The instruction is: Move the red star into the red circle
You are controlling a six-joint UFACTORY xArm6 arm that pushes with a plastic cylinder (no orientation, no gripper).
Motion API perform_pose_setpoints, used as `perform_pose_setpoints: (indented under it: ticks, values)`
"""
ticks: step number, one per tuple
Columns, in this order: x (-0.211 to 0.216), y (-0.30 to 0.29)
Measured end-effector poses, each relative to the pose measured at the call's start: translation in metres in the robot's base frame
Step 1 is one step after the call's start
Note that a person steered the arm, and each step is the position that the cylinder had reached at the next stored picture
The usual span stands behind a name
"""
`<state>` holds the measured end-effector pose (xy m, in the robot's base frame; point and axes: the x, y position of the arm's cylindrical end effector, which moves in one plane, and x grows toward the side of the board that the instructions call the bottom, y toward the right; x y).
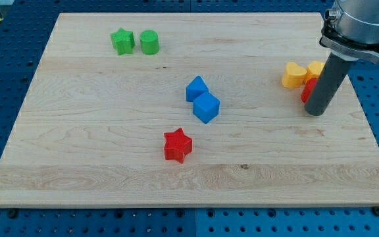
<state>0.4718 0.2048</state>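
The red star (177, 145) lies on the wooden board (97, 131), below the view's centre. A red block (308, 89), most of it hidden behind my rod so its shape cannot be made out, sits at the view's right. My tip (316, 112) rests on the board right beside that red block, touching or nearly touching its lower right side. The tip is far to the right of the red star.
Two blue blocks (197, 88) (206, 107) stand together just above and right of the red star. A yellow heart (294, 74) and another yellow block (316, 68) sit just above the red block. A green star (122, 41) and green cylinder (149, 42) are at the view's top left.
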Motion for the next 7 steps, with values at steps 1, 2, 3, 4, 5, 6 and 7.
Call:
perform_pose_setpoints:
  ticks: [1, 2, 3, 4, 5, 6, 7]
  values:
    - [0.044, -0.041]
    - [0.083, -0.098]
    - [0.100, -0.173]
    - [0.108, -0.261]
    - [0.103, -0.324]
    - [0.072, -0.332]
    - [0.068, -0.330]
